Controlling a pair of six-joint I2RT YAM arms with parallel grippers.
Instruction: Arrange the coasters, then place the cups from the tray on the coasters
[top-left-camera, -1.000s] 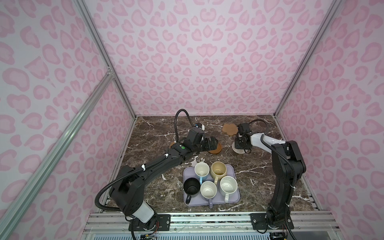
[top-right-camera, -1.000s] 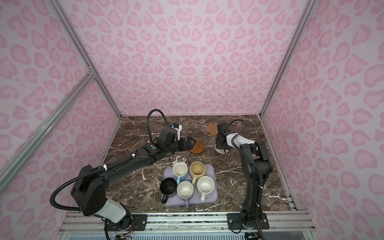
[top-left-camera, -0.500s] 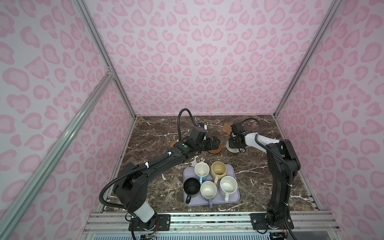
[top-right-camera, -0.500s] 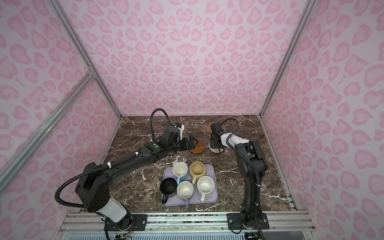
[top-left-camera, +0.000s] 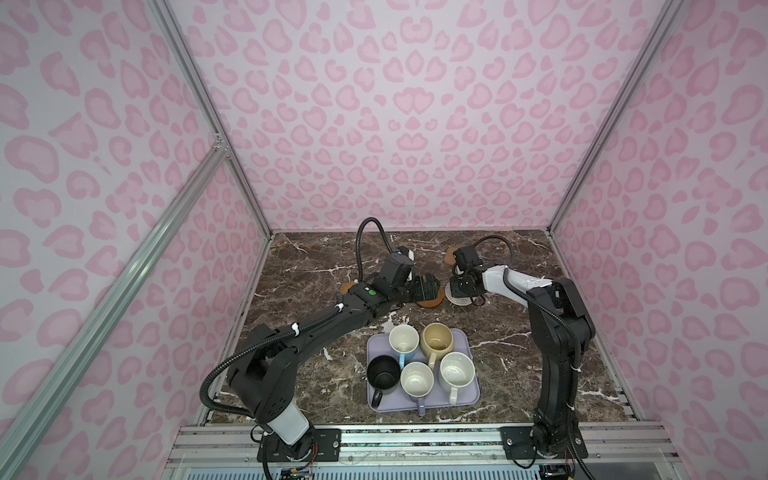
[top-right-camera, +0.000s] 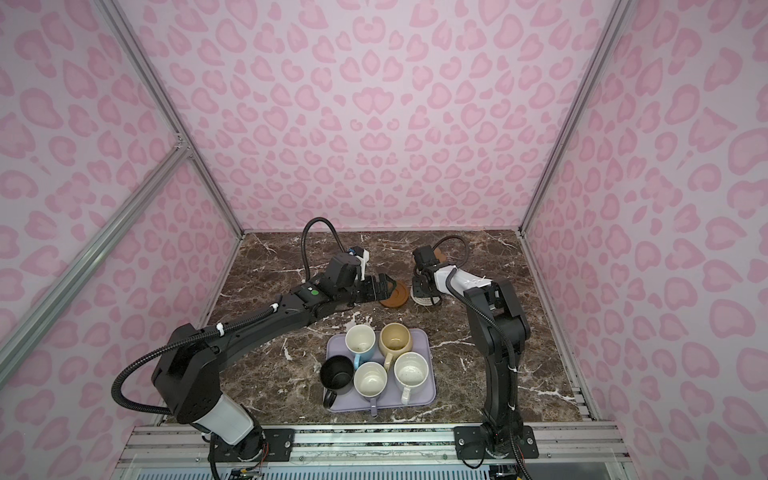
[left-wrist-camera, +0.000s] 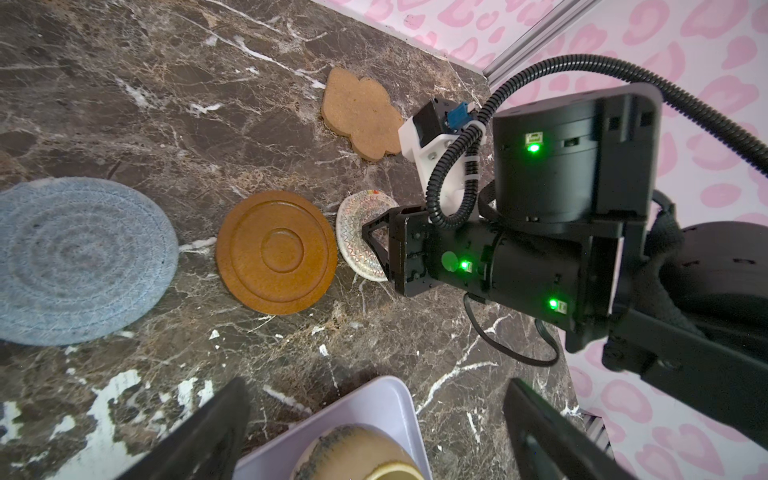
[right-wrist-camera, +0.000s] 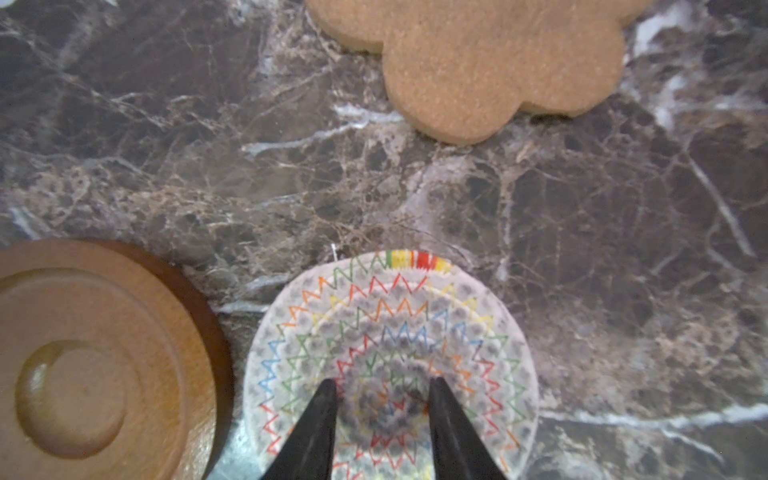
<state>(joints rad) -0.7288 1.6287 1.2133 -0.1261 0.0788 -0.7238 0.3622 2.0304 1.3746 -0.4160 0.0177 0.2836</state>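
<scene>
Arranging coasters seems unfinished: all five cups (top-left-camera: 417, 380) sit on the tray (top-left-camera: 375, 347) (none placed yet). Beyond the tray, the right gripper (right-wrist-camera: 381, 384), tips slightly apart, meets the cream coaster (right-wrist-camera: 390, 316); the left gripper (left-wrist-camera: 374, 390) gapes wide nearby

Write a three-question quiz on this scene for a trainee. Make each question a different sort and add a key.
1. True or false: the black mug stands on the lavender tray.
2. Short answer: which coaster is the right claw at?
3. Fill the gap: the left claw has its jaws ____.

Key
1. True.
2. The cream woven coaster.
3. Open.
</scene>
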